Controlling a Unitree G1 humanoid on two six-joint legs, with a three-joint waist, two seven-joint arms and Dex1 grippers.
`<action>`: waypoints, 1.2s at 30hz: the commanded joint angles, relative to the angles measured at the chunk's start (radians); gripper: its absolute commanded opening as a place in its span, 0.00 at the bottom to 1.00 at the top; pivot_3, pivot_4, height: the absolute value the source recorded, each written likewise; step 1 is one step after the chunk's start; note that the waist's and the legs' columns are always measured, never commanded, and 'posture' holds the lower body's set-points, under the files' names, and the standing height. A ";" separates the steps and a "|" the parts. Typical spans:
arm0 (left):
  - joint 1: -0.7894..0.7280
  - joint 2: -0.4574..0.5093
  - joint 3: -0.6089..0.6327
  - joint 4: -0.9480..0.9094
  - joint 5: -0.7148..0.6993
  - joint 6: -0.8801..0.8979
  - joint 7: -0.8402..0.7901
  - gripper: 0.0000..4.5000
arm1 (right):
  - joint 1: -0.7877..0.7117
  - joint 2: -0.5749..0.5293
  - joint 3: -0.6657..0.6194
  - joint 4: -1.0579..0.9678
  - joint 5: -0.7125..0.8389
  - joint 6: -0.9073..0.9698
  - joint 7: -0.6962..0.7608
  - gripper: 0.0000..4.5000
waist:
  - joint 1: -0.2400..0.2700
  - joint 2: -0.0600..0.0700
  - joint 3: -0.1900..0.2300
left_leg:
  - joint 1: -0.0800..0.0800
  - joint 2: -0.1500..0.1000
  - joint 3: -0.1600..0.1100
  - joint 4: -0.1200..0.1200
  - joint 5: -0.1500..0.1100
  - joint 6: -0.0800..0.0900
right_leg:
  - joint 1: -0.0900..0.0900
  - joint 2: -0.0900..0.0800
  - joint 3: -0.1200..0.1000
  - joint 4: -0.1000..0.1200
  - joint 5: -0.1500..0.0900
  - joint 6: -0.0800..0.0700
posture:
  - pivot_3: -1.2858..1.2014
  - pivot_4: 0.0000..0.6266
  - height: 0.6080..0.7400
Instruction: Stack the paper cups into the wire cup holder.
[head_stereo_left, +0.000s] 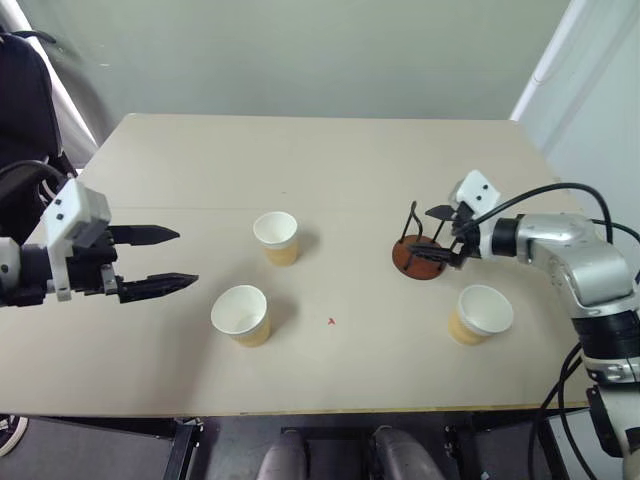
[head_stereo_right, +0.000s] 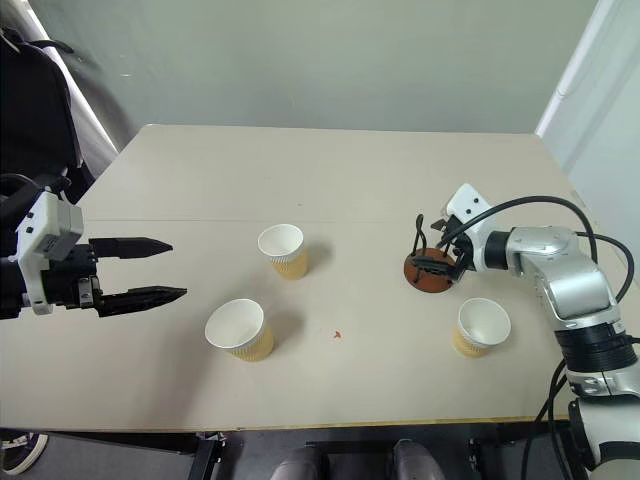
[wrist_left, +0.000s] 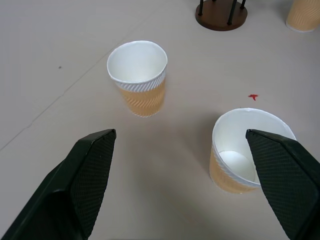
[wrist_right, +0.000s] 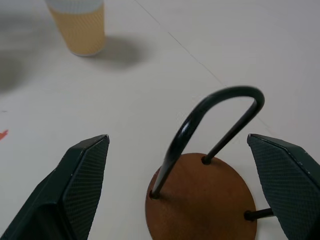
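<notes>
Three pale yellow paper cups stand upright on the table: one near the middle (head_stereo_left: 276, 237), one closer to the front (head_stereo_left: 241, 314), and one at the front right (head_stereo_left: 480, 313). The wire cup holder (head_stereo_left: 417, 250), a reddish-brown disc with black wire loops, stands right of centre with no cup in it. My right gripper (head_stereo_left: 437, 232) is open and low over the holder, its jaws on either side of the disc (wrist_right: 200, 200) without touching the wire. My left gripper (head_stereo_left: 165, 260) hovers open at the left, facing the two nearer cups (wrist_left: 137, 75) (wrist_left: 245, 150).
The beige table (head_stereo_left: 300, 160) has a small red mark (head_stereo_left: 331, 322) near the front centre. A dark chair (head_stereo_left: 25, 110) stands past the table's left back corner. A grey-green wall rises behind the table. The front edge runs just past the front cups.
</notes>
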 joint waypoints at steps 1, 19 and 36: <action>0.000 0.009 0.045 -0.031 -0.012 0.003 0.008 1.00 | -0.026 0.011 0.003 -0.006 -0.030 -0.025 -0.013 0.72 | 0.000 0.000 0.000 | 0.000 0.000 0.000 0.000 0.000 0.000 | 0.000 0.000 0.000 0.000 0.000 0.000 | 0.52 0.24 1.00; -0.003 0.013 0.048 -0.033 -0.010 0.005 0.014 1.00 | -0.003 -0.005 -0.080 -0.172 0.203 0.000 0.260 0.01 | 0.001 0.000 0.000 | -0.001 0.001 0.001 -0.001 -0.001 -0.002 | -0.001 0.001 0.000 0.000 -0.001 -0.002 | 0.52 0.24 1.00; -0.103 0.013 -0.047 -0.012 -0.009 0.009 0.007 1.00 | -0.063 0.085 0.282 -0.143 0.094 -0.310 0.603 0.01 | -0.003 -0.001 0.000 | 0.002 0.008 0.002 0.002 -0.002 -0.005 | 0.000 0.008 0.000 0.000 -0.001 -0.005 | 0.52 0.24 1.00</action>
